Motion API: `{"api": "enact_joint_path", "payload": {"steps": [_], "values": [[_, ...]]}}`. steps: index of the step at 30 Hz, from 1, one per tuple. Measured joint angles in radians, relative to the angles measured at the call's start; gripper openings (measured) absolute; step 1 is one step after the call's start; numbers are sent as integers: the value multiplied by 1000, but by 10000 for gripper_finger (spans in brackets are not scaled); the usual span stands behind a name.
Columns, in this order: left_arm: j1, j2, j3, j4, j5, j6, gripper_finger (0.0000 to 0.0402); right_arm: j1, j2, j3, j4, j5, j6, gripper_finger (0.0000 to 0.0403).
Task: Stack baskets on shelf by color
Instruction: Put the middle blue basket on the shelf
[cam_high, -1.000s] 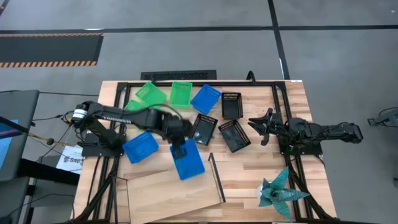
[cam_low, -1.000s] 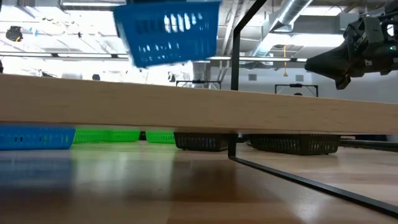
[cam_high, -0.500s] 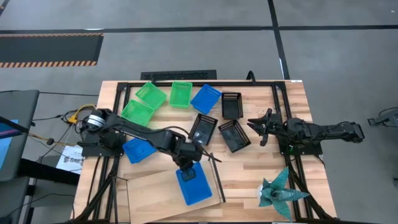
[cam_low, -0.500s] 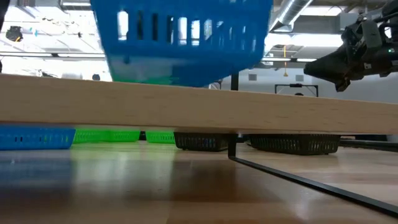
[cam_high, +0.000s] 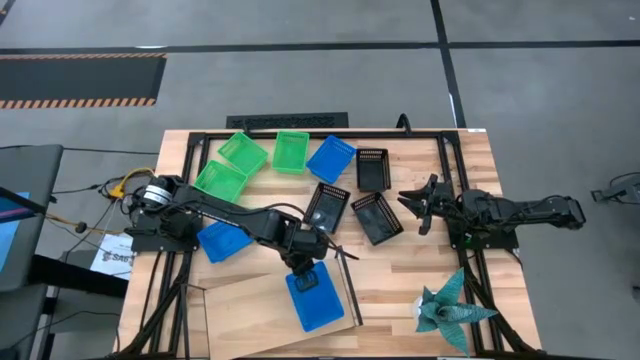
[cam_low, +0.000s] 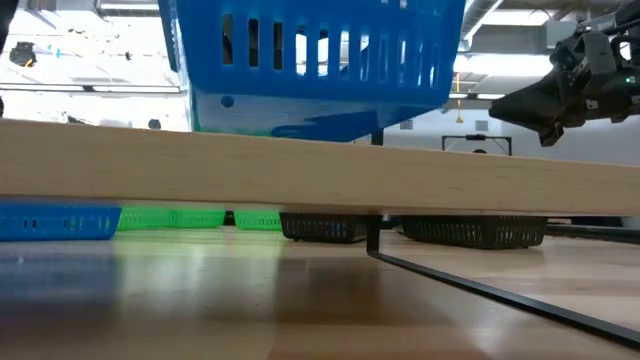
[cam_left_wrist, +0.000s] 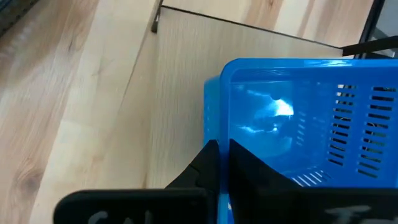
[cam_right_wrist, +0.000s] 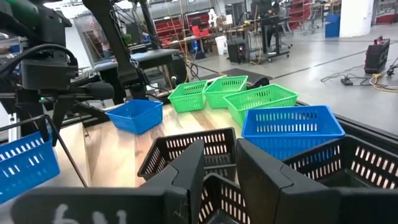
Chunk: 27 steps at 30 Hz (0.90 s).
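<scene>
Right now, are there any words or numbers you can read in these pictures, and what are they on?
"SA": the start of a word on the white paper beside the table's left edge, high view; the rest is too small to read.
White letters on the left gripper, left wrist view: cut off, not readable.
White marks on the right gripper, right wrist view: blurred, not readable.
The blue basket, the shelf and the other baskets: no text.

Grey concrete floor (cam_high: 300, 90) surrounds the slatted wooden table (cam_high: 480, 160), crossed by dark seams. An orange-and-black hazard-striped mat (cam_high: 80, 78) lies off the far left corner. Beyond the table stretches a workshop hall with ceiling ducts (cam_low: 490, 20), red racks (cam_right_wrist: 180, 28) and strip lights.
</scene>
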Motion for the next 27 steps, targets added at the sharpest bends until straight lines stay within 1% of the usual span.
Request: {"api": "enact_joint_path", "payload": {"steps": [7,13,15,19,21,25,27], "values": [[0,0,0,7,-2,19,0,0,0,0,0,0,0,118],[-9,0,1,43,-9,24,0,0,0,0,0,0,0,118],[-12,2,27,19,-17,27,0,0,0,0,0,0,0,118],[-32,1,116,-61,-117,65,0,0,0,0,0,0,0,118],[-41,1,140,-96,-153,69,0,0,0,0,0,0,0,118],[-50,2,146,-99,-162,66,0,0,0,0,0,0,2,118],[-50,28,153,-98,-128,59,0,0,0,0,0,0,2,118]]}}
